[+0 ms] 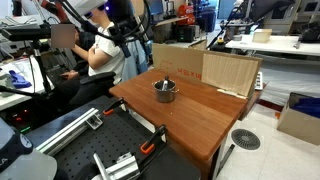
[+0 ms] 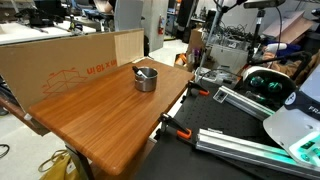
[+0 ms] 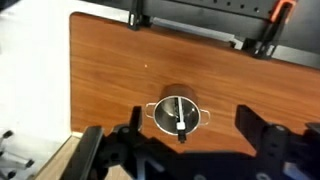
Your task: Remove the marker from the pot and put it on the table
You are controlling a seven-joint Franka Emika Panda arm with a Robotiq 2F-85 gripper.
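The small steel pot (image 3: 178, 113) with two short handles stands on the reddish-brown wooden table (image 3: 110, 70), directly below the wrist camera. The white marker (image 3: 179, 117) lies inside it, its black end leaning on the near rim. In both exterior views the pot (image 1: 165, 91) (image 2: 146, 78) stands near the table's (image 1: 195, 125) (image 2: 95, 120) back half, with the marker (image 2: 143, 71) sticking up from it. My gripper (image 3: 189, 118) hangs well above the pot, with its two black fingers spread wide either side and nothing between them.
A cardboard panel (image 1: 228, 72) (image 2: 60, 62) stands along one table edge. A black bench with aluminium rails (image 1: 90, 150) (image 2: 240, 140) and orange clamps (image 3: 283, 10) adjoins another edge. A seated person (image 1: 100, 45) is behind the table.
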